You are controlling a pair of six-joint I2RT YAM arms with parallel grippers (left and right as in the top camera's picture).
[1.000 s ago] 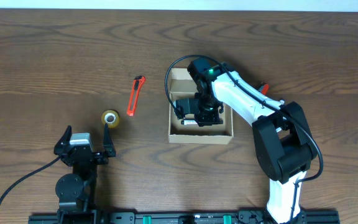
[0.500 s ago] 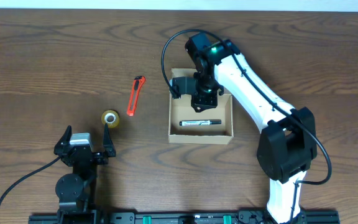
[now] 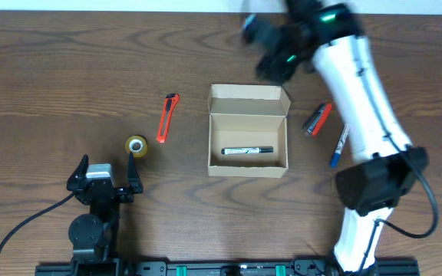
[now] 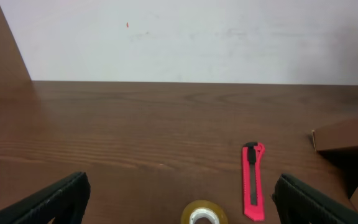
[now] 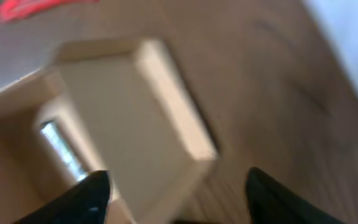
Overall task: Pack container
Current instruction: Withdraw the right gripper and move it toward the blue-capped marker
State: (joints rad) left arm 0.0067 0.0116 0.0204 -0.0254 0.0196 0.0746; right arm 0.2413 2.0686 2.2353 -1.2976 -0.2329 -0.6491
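Your container (image 3: 249,127) sits near the middle of the desk (image 3: 60,73), open, its flap lid standing up on the far side. A black marker (image 3: 247,151) lies flat on its floor, close to the near wall. Your right end effector (image 5: 179,202) is above the desk beyond the box's far right corner; it is blurred, but its fingers (image 5: 89,196) are spread with nothing between them. Your left end effector (image 3: 106,170) rests at the near left, spread wide and empty. Just ahead of it lies a tape roll (image 3: 136,145), and beyond that a red box cutter (image 3: 167,118). To the right of the box you have a red tool (image 3: 318,119) and a blue pen (image 3: 338,146).
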